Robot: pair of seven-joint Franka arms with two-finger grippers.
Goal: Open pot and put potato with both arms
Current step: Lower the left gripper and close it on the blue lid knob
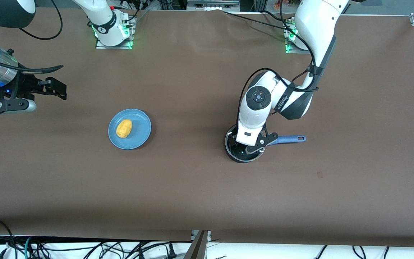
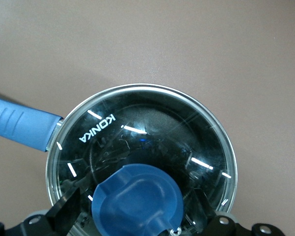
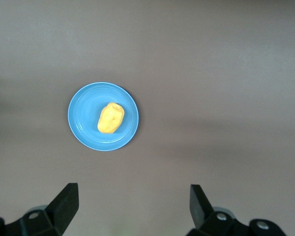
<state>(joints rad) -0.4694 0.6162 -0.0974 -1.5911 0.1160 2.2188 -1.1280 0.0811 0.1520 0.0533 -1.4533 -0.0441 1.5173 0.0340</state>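
Note:
The black pot stands toward the left arm's end of the table, its blue handle pointing to that end. Its glass lid is on, with the blue knob in the middle. My left gripper is low over the lid and open; in the left wrist view this gripper has a finger on each side of the knob, apart from it. The yellow potato lies on a blue plate. My right gripper hangs open and empty, high over the table's right-arm end.
Brown table cover runs wide between plate and pot. Both arm bases stand along the edge farthest from the front camera. Cables lie past the table's front edge.

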